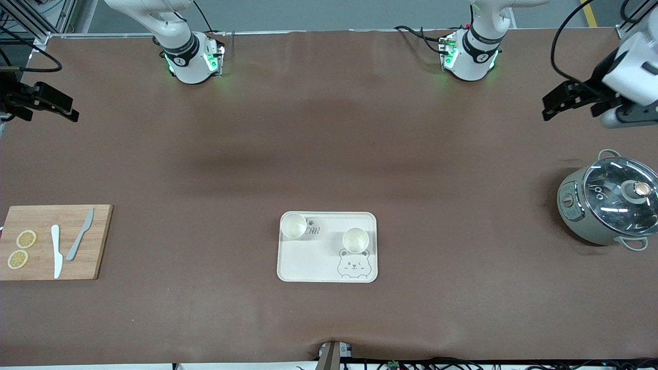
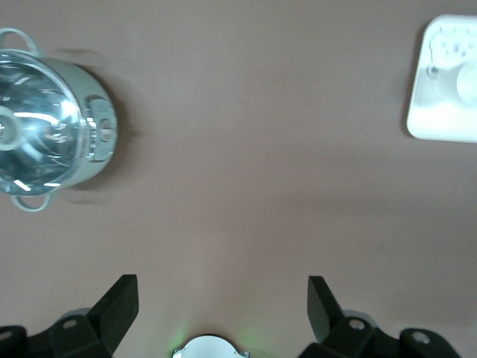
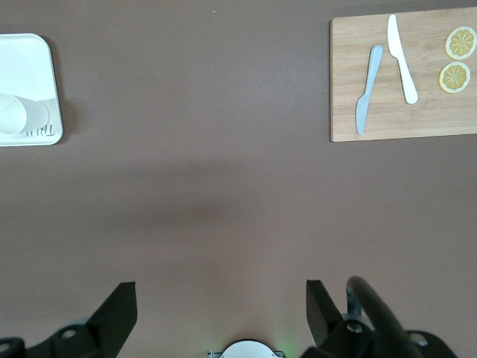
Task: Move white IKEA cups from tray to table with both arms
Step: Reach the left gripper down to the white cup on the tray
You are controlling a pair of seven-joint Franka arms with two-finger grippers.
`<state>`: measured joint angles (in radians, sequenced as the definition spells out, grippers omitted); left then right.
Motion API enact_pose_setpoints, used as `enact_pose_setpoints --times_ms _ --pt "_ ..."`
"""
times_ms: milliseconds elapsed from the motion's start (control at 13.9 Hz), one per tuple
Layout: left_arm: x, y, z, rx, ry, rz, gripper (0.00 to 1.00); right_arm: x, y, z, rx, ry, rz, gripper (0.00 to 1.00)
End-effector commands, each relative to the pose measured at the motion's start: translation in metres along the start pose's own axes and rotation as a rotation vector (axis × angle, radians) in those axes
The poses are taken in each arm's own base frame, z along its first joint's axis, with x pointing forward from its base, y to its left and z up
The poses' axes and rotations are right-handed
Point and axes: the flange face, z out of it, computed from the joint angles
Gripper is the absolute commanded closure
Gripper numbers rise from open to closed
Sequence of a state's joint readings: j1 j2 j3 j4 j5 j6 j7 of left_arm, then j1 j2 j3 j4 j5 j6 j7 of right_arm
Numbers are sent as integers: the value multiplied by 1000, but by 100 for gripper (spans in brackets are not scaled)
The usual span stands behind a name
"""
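- Brown matte sheeting covers the whole table (image 1: 329,128), which runs the full width of the front view.
- Nearest the front camera, a cream tray (image 1: 308,267) with a bear drawing sits midway along the table's near edge, likely set there so either arm can reach it.
- Two white cups stand upright in the tray: one cup (image 1: 293,225) in the tray corner toward the right arm's end, the other cup (image 1: 355,240) just above the bear face.
- A wooden cutting board (image 1: 77,257) with two knives and lemon slices lies at the right arm's end; a lidded pot (image 1: 606,205) sits at the left arm's end.
- The right gripper (image 1: 43,105) hangs over its table end, fingers spread wide and empty, well apart from the cups.
- The left gripper (image 1: 570,100) hangs over bare sheet near the pot, likewise wide and empty, well apart from the tray.
- Neither cup has been lifted.
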<state>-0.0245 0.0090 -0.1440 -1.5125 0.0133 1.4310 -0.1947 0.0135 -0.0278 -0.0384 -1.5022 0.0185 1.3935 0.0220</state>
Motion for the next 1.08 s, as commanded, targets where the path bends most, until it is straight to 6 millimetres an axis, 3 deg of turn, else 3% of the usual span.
enact_pose_setpoints --times_ms 0,359,717,861,1004 --pt "34 51 30 -15 -28 54 0 -3 3 -2 -12 -2 16 0" --pt "83 149 112 -53 19 -45 0 -4 4 -3 -12 -2 18 0" --pt "140 249 214 -107 122 -121 0 -3 7 -6 -8 8 23 0" --pt "152 279 254 -124 196 -135 0 2 7 -5 -4 8 13 0" --pt "151 306 281 -96 270 -118 0 3 7 -7 -12 6 16 0"
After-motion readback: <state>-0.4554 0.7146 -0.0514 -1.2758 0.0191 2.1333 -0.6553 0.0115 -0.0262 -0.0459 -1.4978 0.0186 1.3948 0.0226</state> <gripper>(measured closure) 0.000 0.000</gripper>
